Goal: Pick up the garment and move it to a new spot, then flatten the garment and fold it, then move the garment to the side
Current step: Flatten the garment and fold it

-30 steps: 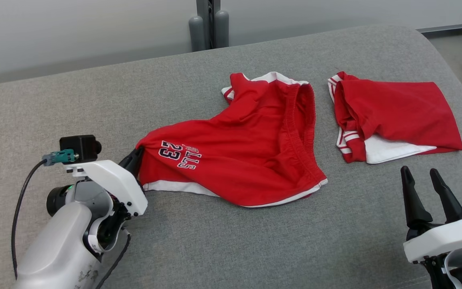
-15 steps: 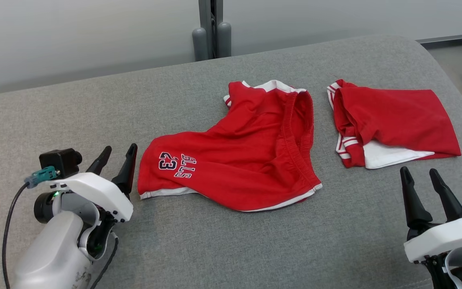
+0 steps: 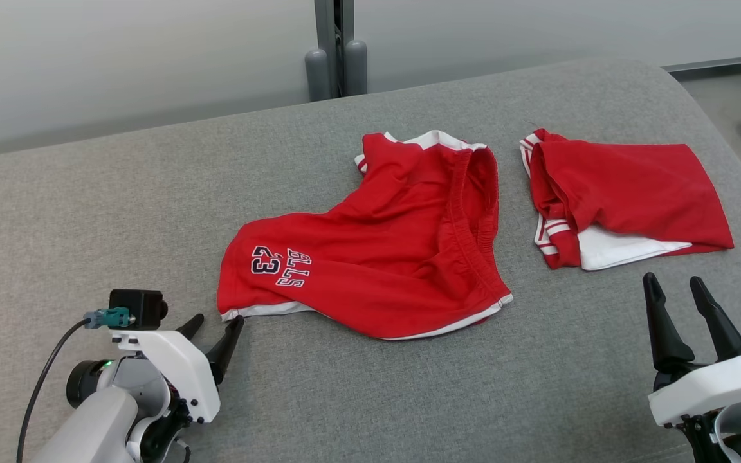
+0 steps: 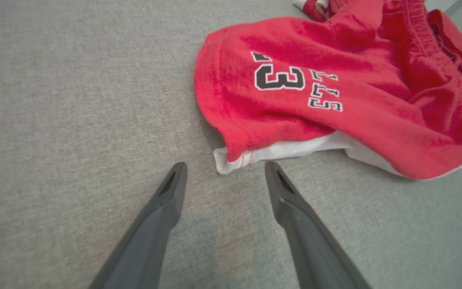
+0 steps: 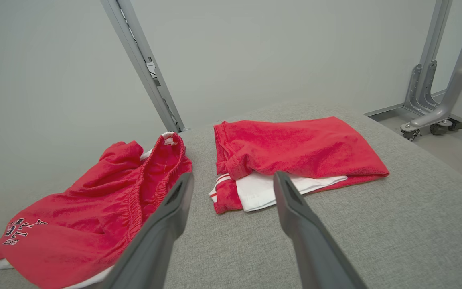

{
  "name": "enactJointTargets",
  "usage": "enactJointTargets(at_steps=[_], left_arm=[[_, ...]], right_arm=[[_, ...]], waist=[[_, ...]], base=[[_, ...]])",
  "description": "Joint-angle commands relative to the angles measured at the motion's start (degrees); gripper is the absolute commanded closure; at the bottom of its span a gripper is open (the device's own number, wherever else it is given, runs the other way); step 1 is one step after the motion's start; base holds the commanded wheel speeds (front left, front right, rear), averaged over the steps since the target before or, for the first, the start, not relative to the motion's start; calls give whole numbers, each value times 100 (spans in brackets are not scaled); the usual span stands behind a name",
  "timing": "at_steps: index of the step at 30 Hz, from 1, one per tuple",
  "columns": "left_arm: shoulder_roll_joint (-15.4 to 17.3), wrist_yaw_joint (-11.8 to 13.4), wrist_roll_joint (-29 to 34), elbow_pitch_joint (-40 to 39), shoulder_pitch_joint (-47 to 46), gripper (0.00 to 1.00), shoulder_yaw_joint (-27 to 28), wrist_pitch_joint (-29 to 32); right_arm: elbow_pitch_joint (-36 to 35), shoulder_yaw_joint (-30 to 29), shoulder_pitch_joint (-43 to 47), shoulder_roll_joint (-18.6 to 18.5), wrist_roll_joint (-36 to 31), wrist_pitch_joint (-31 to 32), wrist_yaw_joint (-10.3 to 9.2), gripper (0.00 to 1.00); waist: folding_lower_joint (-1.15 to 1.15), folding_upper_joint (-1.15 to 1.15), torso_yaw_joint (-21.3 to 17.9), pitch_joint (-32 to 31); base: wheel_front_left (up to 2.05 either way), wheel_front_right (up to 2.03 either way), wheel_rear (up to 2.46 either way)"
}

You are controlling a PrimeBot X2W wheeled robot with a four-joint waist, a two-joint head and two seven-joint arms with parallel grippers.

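Grey padded table (image 3: 87,212), mid-flattening by the looks of it
Head: rumpled red shorts (image 3: 377,257) lying mid-table, left gripper (image 3: 218,318) and right gripper (image 3: 671,278) both spread, empty. Left wrist: white hem corner (image 4: 235,158) just ahead of the jaws; probably wants pinching and tugging flat. Right wrist: waistband (image 5: 163,160) bunched up.

A dark, white-edged number "23" and a word ending in "LLS", its first letters unclear, are printed near the hem of the red shorts (image 3: 396,257).

Open cushion (image 3: 87,212) leftward (shorts (image 3: 377,257) midway)
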Motion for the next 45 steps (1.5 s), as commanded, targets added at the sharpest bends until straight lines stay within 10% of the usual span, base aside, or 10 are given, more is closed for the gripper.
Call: enactJointTargets(at_steps=[1,6,10,21,39,40,42,45], left_arm=[[35,44,-29,-30,-26,0,3,21],[35,38,5,-76,-186,0,-100,275],[117,134,148,-168,-324,100,-221,490],[423,358,-112,-1028,-168,100,-437,1838],[1838,1271,-710,-3836,1148,100,-312,3338],[1851,1302,-706,-3833,1188,78,-313,3325],[1882,1340,-656,-3783,1244,0,-332,3298],[1838,1348,-607,-3706,1302,0,-384,3233]], right_arm=[[-25,-25,-18,-12,26,-29,1,0],[14,15,-92,8,18,-43,1,0],[54,-4,-90,8,-8,-68,1,0],[142,-47,5,6,-69,-2,1,0],[8,-390,172,-101,-33,587,1,0],[-1,-402,178,-100,-36,616,1,0],[-19,-407,196,-82,-61,673,1,0],[-46,-423,214,-58,-85,749,1,0]], waist=[[0,0,-20,28],[0,0,-104,123],[0,0,-135,158],[0,0,49,-67],[0,0,266,-196],[0,0,268,-187],[0,0,272,-171],[0,0,276,-175]], base=[[0,0,0],[0,0,0],[0,0,0],[0,0,0],[0,0,0],[0,0,0],[0,0,0],[0,0,0]])
